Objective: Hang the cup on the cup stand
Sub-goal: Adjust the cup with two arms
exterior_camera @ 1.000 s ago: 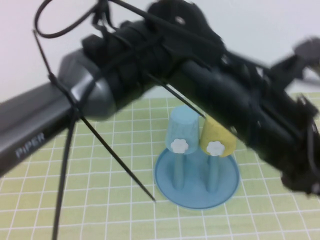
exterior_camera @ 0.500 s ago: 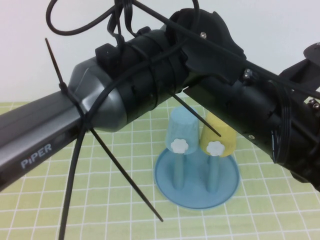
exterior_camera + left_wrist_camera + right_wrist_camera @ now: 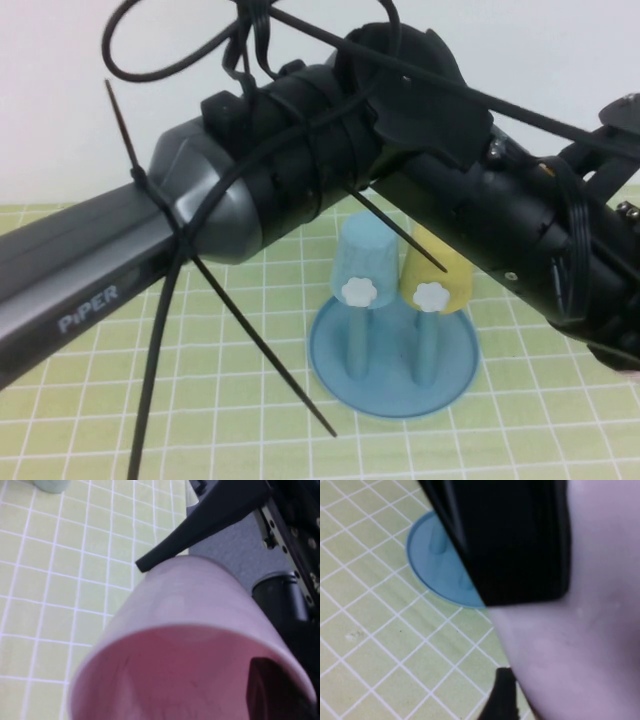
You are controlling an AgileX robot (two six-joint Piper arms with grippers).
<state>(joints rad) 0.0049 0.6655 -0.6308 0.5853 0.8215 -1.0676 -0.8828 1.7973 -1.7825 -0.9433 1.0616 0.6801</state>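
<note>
The pale pink cup (image 3: 200, 630) lies on its side in the air, its darker inside facing the left wrist camera. My left gripper (image 3: 287, 685) is shut on the cup's rim, with one dark finger (image 3: 270, 690) inside the mouth. My right gripper (image 3: 555, 695) sits against the cup's (image 3: 590, 630) outer wall. In the high view both grippers and the cup are out of frame to the right. The blue cup stand (image 3: 395, 385) stands on the mat below, with cups on two white-knobbed pegs (image 3: 358, 291).
A light blue cup (image 3: 362, 255) and a yellow cup (image 3: 440, 270) hang upside down on the stand's pegs. A green gridded mat (image 3: 150, 400) covers the table. Black cables and zip ties (image 3: 260, 350) trail from the left arm. The right arm (image 3: 610, 130) reaches in from the right.
The left arm, blurred with motion a second ago, has steadied and edged slightly down and to the right. The stand and the two hung cups have not moved.
</note>
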